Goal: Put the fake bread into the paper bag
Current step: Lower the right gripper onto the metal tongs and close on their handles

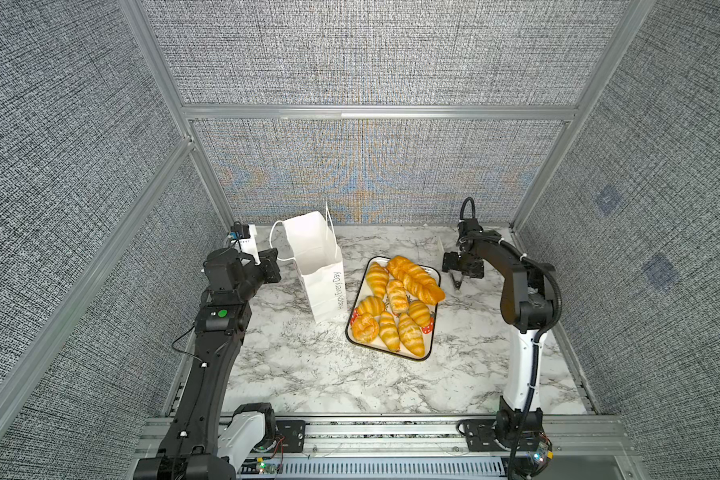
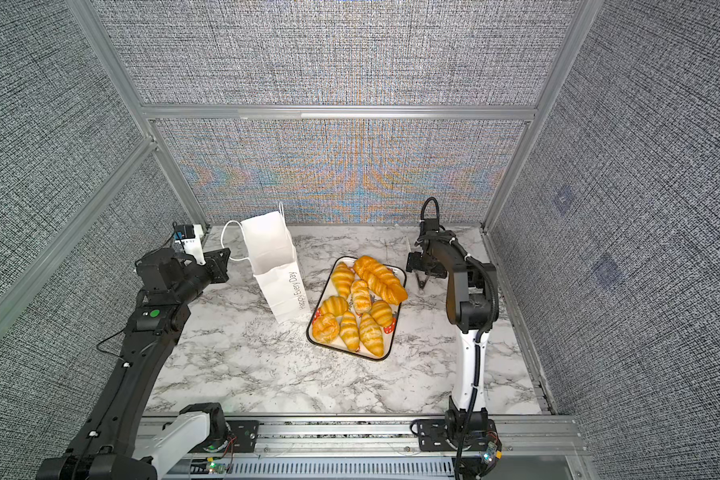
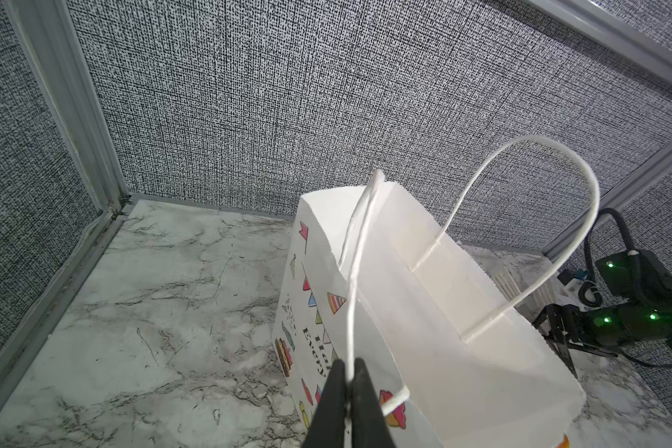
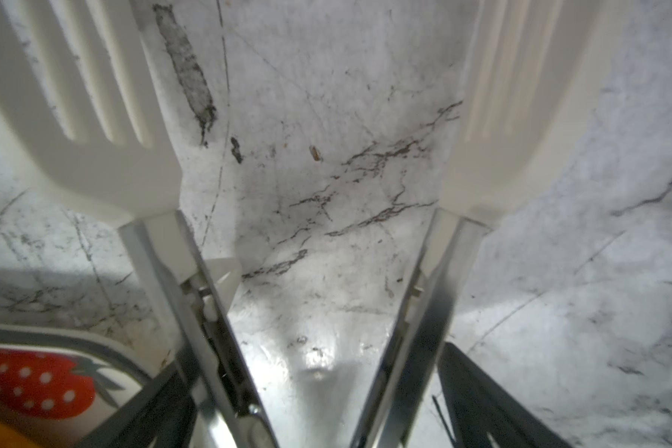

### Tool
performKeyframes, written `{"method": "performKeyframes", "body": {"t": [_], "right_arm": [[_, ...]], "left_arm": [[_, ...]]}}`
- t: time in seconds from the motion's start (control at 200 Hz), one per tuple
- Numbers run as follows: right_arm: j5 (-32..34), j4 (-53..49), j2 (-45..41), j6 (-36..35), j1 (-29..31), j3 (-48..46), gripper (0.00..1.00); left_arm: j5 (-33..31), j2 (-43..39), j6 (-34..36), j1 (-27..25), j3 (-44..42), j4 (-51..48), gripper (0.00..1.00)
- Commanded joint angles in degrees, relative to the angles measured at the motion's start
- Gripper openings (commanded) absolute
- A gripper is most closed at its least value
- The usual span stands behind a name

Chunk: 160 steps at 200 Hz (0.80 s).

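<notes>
The fake bread [image 1: 395, 305], several glossy golden croissants, a swirl and a braided loaf [image 1: 416, 278], lies on a strawberry-printed tray [image 1: 391, 354]. The white paper bag [image 1: 321, 266] stands upright just left of the tray, mouth open. My left gripper [image 3: 350, 372] is shut on the bag's near cord handle [image 3: 355, 279], beside the bag's left rim [image 1: 281, 259]. My right gripper [image 4: 311, 360] is right of the tray's far corner [image 1: 457, 279]. Its black fingers [image 4: 482, 407] clasp the spread metal arms of tongs with white slotted heads [image 4: 105, 163] over bare marble.
The bag's far handle [image 3: 540, 217] arches up free. Fabric walls with aluminium posts [image 1: 208, 178] close in the marble table on three sides. A tray corner with a red strawberry [image 4: 39, 382] shows beside the tongs.
</notes>
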Motion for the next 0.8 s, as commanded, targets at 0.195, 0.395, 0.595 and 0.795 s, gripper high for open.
{"method": "performKeyframes", "body": {"t": [0.195, 0.395, 0.595, 0.795], "right_arm": [[1.66, -2.30, 2.50, -0.92, 0.95, 2.06, 0.90], [4.25, -2.94, 2.70, -0.88, 1.73, 1.75, 0.89], [4.25, -2.20, 2.28, -0.35, 1.37, 0.90, 0.89], [2.21, -0.01, 0.59, 0.44, 0.34, -1.28, 0.85]], "left_arm": [[-0.55, -0.24, 0.46, 0.30, -0.15, 1.80, 0.09], [-0.71, -0.18, 0.46, 0.42, -0.10, 1.64, 0.09], [-0.71, -0.05, 0.36, 0.53, -0.27, 1.58, 0.09], [-0.71, 0.21, 0.31, 0.80, -0.32, 1.59, 0.09]]}}
